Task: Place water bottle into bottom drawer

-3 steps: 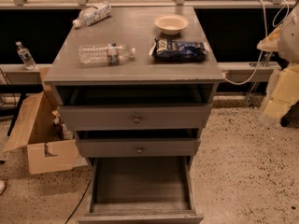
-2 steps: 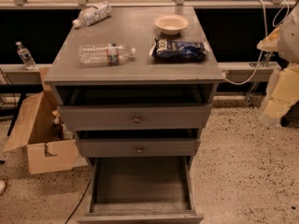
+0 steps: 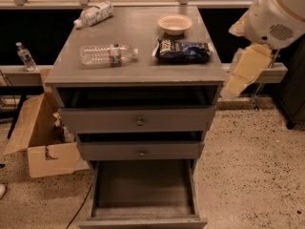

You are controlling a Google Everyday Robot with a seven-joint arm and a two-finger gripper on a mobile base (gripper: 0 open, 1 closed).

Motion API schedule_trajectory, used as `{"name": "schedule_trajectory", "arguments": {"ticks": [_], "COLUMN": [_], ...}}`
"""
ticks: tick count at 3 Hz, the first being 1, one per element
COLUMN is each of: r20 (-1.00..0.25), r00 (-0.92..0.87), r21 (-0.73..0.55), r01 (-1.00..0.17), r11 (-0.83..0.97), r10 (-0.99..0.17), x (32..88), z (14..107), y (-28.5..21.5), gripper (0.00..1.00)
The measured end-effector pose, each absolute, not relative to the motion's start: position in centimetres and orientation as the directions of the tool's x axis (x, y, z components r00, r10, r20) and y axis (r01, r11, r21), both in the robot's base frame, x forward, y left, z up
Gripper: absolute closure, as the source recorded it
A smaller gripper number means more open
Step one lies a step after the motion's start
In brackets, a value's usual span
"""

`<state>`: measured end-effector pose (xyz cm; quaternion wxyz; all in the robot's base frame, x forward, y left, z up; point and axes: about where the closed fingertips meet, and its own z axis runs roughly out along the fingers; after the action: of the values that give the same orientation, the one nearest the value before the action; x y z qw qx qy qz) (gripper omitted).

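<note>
The water bottle [image 3: 107, 55] is lying on its side on the cabinet top [image 3: 138, 73], left-centre of the frame. Its long axis runs pretty much left-right, w/ the white cap pointing right toward the chip bag [image 3: 183, 50]. It's clear ribbed plastic w/ a thin red/blue band round the middle, and looks light and prob squashy, so imo it needs a gentle squeeze.

The gripper [image 3: 234, 82] hangs off the right edge of the cabinet, mid-right of the frame, under the big white arm housing. So the bottle sits well to its left w/ the bag in between, and the cap end is the nearer one. It's wide open and hasn't got anything in it.

The bottom drawer [image 3: 143, 187] is pulled out at the bottom centre, straight below, dark inside showing.

Other stuff: a bowl [image 3: 174, 24] behind the bag, a patterned-label bottle [image 3: 94, 14] upper left, a cardboard box [image 3: 40, 137] on the floor at left.
</note>
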<state>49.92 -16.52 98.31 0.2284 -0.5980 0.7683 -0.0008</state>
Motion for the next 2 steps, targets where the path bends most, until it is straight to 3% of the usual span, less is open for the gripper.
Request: {"name": "schedule_trajectory", "arguments": {"ticks": [2], "r20": [-0.470], "r00": [-0.200], "r21": [-0.253], "r01": [-0.903], "r11": [0.348], "r10": [-0.860], "x": [57.1], "z": [97.4], "y": [-9.4], "gripper": [0.00]}}
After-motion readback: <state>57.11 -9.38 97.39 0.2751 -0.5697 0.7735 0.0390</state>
